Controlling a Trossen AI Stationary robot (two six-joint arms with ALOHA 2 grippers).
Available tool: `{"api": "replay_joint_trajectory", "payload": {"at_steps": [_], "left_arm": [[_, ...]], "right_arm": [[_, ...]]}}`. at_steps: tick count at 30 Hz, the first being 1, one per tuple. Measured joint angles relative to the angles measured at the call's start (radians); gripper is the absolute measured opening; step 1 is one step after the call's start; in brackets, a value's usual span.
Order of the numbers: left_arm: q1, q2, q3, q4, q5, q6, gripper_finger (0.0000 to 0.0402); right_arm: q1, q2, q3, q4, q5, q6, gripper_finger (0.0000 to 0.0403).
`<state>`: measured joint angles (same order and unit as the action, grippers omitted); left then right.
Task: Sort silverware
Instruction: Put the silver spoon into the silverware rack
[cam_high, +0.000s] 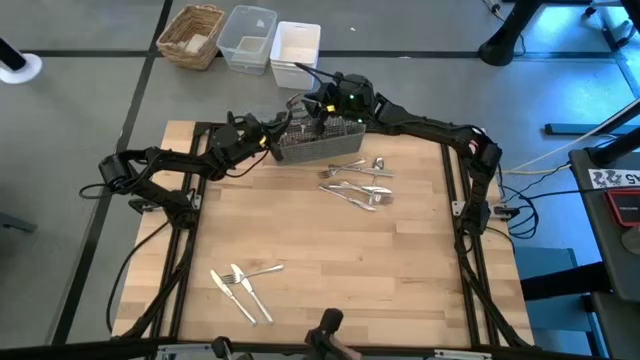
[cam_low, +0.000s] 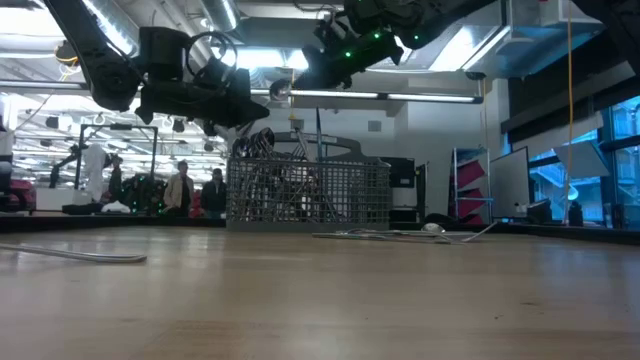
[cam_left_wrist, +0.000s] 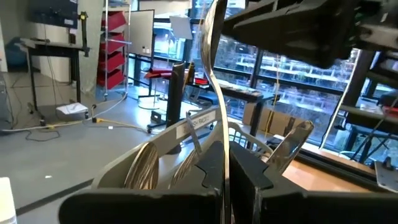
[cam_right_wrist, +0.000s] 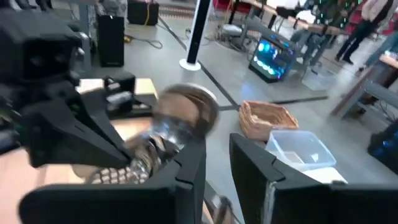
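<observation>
Silver cutlery: three pieces (cam_high: 240, 285) near front, one caddy (cam_high: 318, 143).

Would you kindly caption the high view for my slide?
Both grippers meet over the mesh caddy; loose silverware lies beside it.

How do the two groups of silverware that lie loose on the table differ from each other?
The silverware near the caddy lies in a tangled heap with pieces crossing, while the silverware near the front edge is a smaller group, more spread out. The first group lies just beside the mesh caddy, where both grippers are; the second lies far from it, on the left arm's side. Both groups rest flat on the wooden table and look shiny silver.
</observation>
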<state>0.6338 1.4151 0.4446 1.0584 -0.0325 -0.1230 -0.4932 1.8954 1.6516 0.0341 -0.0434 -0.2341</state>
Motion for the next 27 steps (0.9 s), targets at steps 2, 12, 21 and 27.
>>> {"api": "replay_joint_trajectory", "payload": {"at_steps": [2,12,21,27], "left_arm": [[0.0,0.0,0.0,-0.001,0.028,0.003,0.0],[0.008,0.0,0.0,-0.002,0.002,-0.005,0.0],[0.028,0.0,0.0,0.0,0.01,-0.007,0.0],[0.012,0.0,0.0,0.003,0.033,-0.001,0.0]], "right_arm": [[0.013,0.008,0.0,0.048,0.004,0.0,0.0073],[0.028,0.012,0.0,0.047,0.165,-0.034,0.0073],[0.028,-0.001,0.0,0.081,0.253,-0.088,0.0073],[0.028,0.033,0.0,0.105,0.243,-0.086,0.0073]]}}
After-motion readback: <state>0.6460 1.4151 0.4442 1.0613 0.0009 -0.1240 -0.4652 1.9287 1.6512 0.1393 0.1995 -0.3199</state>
